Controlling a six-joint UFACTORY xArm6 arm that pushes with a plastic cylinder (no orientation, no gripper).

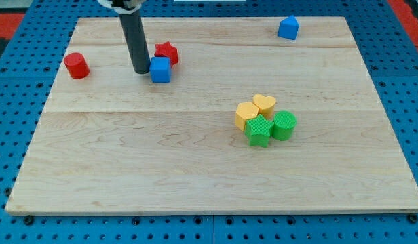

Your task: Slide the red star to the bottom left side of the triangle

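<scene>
Touching blue cube (160, 69): my tip (140, 70) | red star (167, 53) behind | no gripper | grained wood board (195, 163)

No text, label, brand, number or sign could be read anywhere on the blocks, the counter (195, 169) or its surroundings.

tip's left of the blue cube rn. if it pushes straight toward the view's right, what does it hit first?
My tip sits at the blue cube's left face, touching or nearly so, so the cube comes first. The red star lies just behind it, toward the view's top, and would likely be missed or only grazed; depth is unclear.
</scene>
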